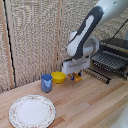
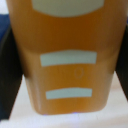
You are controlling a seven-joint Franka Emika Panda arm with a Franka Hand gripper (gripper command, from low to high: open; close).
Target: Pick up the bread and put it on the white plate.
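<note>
The loaf (image 1: 76, 77) is a small orange-tan block between my gripper's (image 1: 75, 76) two dark-blue fingers, low over the wooden table to the right of the yellow bowl. In the wrist view the bread (image 2: 67, 60) fills the picture, with pale stripes on it and a dark finger (image 2: 9, 65) pressed against each long side. The gripper is shut on it. I cannot tell whether the loaf still touches the table. The white dish (image 1: 15, 107) lies flat near the table's front, towards the exterior view's left, well away from the gripper.
A blue cup (image 1: 46, 82) stands left of a round yellow bowl (image 1: 59, 77), both close beside the gripper. A dark metal rack (image 1: 111, 60) sits at the exterior view's right. A woven screen stands behind the table.
</note>
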